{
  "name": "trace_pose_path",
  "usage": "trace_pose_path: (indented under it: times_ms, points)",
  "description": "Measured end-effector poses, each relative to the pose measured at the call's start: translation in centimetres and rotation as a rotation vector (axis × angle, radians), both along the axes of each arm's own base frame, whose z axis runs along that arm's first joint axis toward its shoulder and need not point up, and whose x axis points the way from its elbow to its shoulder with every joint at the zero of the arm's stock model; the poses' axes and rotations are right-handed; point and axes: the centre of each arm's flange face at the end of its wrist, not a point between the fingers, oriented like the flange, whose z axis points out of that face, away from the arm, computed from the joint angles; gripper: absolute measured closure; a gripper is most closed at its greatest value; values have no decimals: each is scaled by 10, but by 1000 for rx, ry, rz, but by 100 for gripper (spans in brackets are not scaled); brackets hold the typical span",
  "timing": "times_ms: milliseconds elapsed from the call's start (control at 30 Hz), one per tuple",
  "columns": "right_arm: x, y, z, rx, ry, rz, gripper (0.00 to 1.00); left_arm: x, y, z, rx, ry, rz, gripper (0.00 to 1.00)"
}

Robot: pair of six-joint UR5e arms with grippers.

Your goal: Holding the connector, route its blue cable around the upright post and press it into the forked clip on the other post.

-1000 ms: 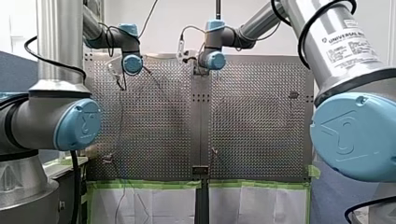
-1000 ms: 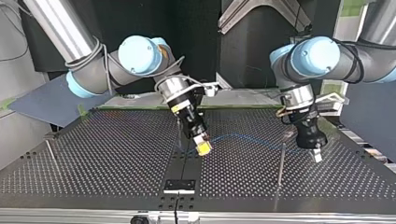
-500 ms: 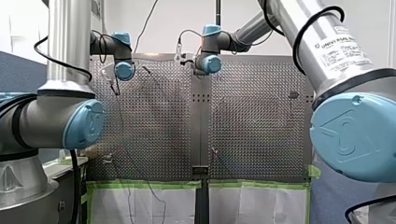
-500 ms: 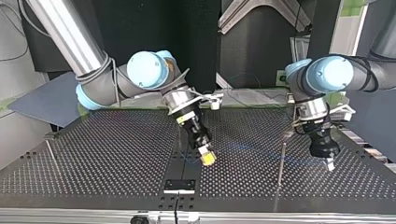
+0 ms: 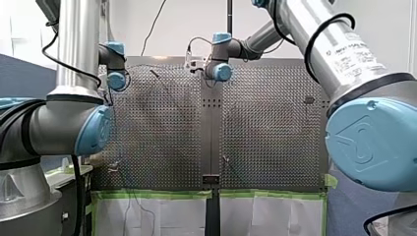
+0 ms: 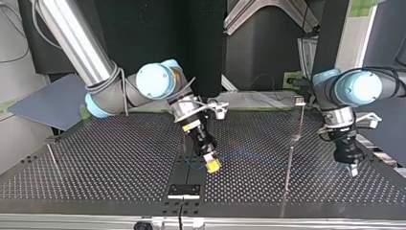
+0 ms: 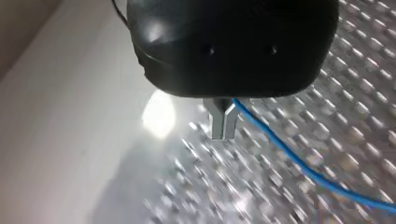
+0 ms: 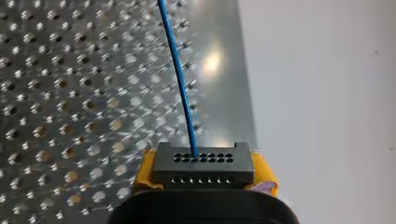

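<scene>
My right gripper (image 6: pixel 211 164) is clenched on the connector (image 8: pixel 203 164), yellow pads (image 8: pixel 145 170) clamping both its ends, near the middle seam of the tabletop (image 6: pixel 105 167). The blue cable (image 8: pixel 180 79) leaves the connector's face straight ahead. In the top view it stretches low across the tabletop toward my left gripper (image 7: pixel 223 125), whose metal fingers (image 7: pixel 218 122) are pinched on it. The upright post (image 6: pixel 287 170) stands between the grippers, nearer my left one. Behind it, a taller post (image 6: pixel 297 122) carries what looks like the forked clip (image 6: pixel 299 100). Which side of the posts the cable passes, I cannot tell. I judge the left arm better placed for the wrapping.
</scene>
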Motion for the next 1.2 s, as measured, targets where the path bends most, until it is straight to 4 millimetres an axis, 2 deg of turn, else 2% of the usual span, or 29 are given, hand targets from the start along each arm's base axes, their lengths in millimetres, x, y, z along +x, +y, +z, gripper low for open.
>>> trace_pose_path:
  times_ms: [167,367,600,700,767,900,967,1000,1067,1200]
  points:
    - [-3,-9,-6,5,1,-22,100,8,6,-16,13,28,-22,98]
    - [-7,-18,-14,11,5,-62,100,12,-7,-23,19,33,-64,98]
    - [-9,-26,-32,39,22,-101,100,18,-27,-44,15,67,-113,98]
    - [-10,-28,-38,55,31,-121,100,19,-32,-49,5,72,-126,95]
    - [-10,-29,-43,67,40,-129,100,21,-35,-53,-5,73,-137,88]
    - [-11,-28,-55,93,65,-144,100,26,-43,-68,-31,84,-178,88]
    - [-10,-26,-62,105,80,-151,100,27,-47,-77,-38,96,-191,79]
    - [-10,-25,-66,109,86,-153,100,28,-50,-82,-41,103,-196,79]
    - [-10,-22,-74,118,99,-155,100,28,-53,-87,-44,111,-199,71]
    - [-11,-17,-89,130,113,-155,100,27,-56,-92,-52,125,-189,71]
